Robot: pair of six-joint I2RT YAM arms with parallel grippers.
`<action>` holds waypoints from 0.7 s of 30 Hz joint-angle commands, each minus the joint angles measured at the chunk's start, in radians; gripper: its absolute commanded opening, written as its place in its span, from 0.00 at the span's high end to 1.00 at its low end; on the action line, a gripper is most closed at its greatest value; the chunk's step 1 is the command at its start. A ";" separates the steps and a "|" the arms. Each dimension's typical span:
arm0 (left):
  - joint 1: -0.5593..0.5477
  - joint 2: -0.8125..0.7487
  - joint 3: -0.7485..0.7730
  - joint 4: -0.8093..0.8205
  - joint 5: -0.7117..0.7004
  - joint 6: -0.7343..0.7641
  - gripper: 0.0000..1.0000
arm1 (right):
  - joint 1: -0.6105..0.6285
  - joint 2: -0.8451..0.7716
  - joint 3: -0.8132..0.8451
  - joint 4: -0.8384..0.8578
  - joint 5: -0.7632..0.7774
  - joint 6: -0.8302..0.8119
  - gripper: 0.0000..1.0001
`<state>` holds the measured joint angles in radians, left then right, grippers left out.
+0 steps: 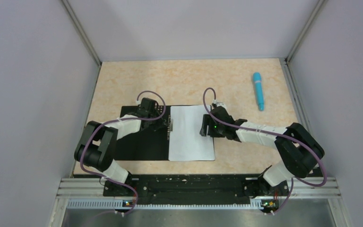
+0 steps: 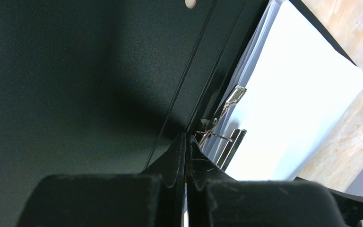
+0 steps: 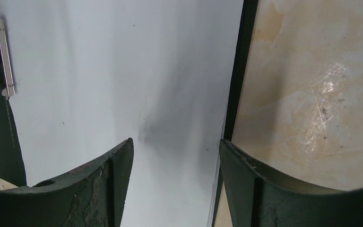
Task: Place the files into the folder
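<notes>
The folder (image 1: 137,146) lies open and flat, black inside up. The files, a white sheet (image 1: 189,135), lie on its right half. My left gripper (image 1: 164,121) is shut, with its tips at the folder's spine by the metal clip (image 2: 231,101); whether it pinches the clip wire I cannot tell. In the left wrist view the gripper (image 2: 187,139) points along the black inside (image 2: 75,71), with the sheet (image 2: 293,104) to its right. My right gripper (image 1: 204,126) is open over the sheet's right edge. In the right wrist view it (image 3: 176,146) straddles the sheet (image 3: 123,71) and the folder's black edge (image 3: 238,71).
A blue pen (image 1: 258,91) lies on the tan table at the far right. Grey walls and metal frame posts close in the table on both sides and at the back. The arm bases stand on a black rail at the near edge.
</notes>
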<state>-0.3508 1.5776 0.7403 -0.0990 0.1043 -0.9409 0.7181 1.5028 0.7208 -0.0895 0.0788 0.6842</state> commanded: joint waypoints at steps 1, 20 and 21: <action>-0.016 0.044 -0.033 -0.078 -0.006 0.008 1.00 | 0.004 -0.021 0.000 -0.004 0.025 0.006 0.33; -0.017 0.039 -0.035 -0.079 -0.002 0.002 1.00 | 0.006 -0.019 -0.017 0.011 -0.014 0.026 0.33; -0.017 0.039 -0.037 -0.078 -0.001 0.002 1.00 | 0.006 -0.018 -0.020 0.014 -0.020 0.028 0.33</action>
<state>-0.3508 1.5776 0.7403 -0.0986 0.1047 -0.9421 0.7181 1.4990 0.7193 -0.0952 0.0853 0.6933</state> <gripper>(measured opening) 0.009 0.669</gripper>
